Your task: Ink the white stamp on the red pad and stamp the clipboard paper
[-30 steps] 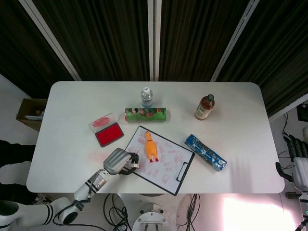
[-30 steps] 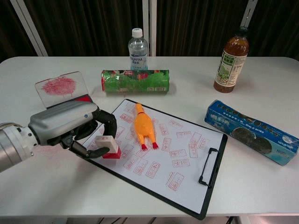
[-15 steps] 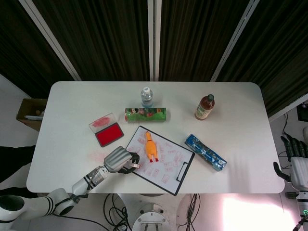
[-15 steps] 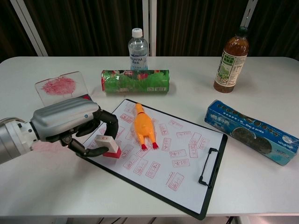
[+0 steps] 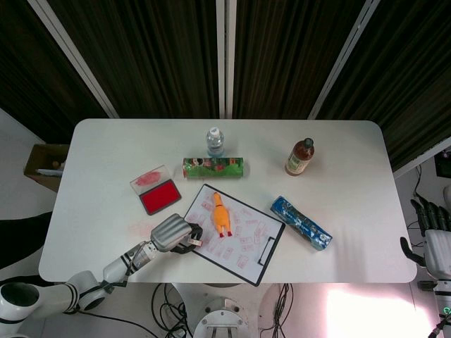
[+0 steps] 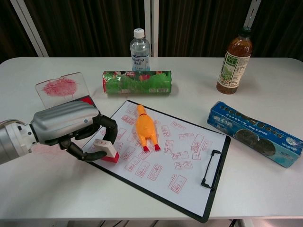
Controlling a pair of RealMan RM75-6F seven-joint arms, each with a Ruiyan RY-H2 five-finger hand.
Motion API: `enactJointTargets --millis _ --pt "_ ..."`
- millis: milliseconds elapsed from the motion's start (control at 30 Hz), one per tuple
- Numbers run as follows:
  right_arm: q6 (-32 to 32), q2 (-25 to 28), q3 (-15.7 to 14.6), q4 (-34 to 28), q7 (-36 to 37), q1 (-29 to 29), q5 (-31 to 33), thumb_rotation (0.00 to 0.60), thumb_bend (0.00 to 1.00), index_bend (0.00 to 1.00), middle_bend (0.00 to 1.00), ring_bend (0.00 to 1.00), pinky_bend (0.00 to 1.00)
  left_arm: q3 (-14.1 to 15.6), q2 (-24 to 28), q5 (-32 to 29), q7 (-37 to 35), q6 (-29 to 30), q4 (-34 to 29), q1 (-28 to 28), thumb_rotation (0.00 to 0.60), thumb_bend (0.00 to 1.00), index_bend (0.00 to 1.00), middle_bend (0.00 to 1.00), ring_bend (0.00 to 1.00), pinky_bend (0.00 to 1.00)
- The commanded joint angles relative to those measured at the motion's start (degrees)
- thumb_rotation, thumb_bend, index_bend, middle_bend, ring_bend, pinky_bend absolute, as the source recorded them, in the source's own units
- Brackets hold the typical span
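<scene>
Your white table (image 5: 366, 176) fills mid-frame before dark slatted panels. The clipboard (image 6: 210, 177), low centre, carries stamp-marked paper (image 6: 182, 156) and a rubber chicken (image 6: 146, 128). The red pad (image 5: 159, 200) lies open at centre left. Your left hand (image 6: 71, 127) pinches the white stamp (image 6: 107, 150), tilted on the paper's left corner. Your right hand (image 5: 433, 236), fingers spread and empty, hangs at the right edge.

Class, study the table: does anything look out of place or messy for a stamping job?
Yes. An orange rubber chicken lies on the clipboard paper among the red stamp marks. Red ink smears stain the table beside the left hand, which holds the white stamp.
</scene>
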Motion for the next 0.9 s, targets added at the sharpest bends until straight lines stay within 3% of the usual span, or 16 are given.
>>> enactJointTargets --millis 33,900 --pt "0.02 -0.02 0.03 -0.01 -0.09 0.0 0.06 0.6 0.3 0.0 0.0 0.0 0.0 0.17 -0.05 -0.25 -0.06 -0.28 0.11 -0.02 0.6 0.44 0.73 0.72 0.83 0.86" --pt "-1.21 -0.74 -0.2 0.78 -0.35 0.45 0.32 0.6 0.3 0.0 0.0 0.0 0.0 1.21 -1.73 -1.03 -2.16 -0.85 2.86 -0.13 0.6 0.45 0.73 0.72 0.83 0.86"
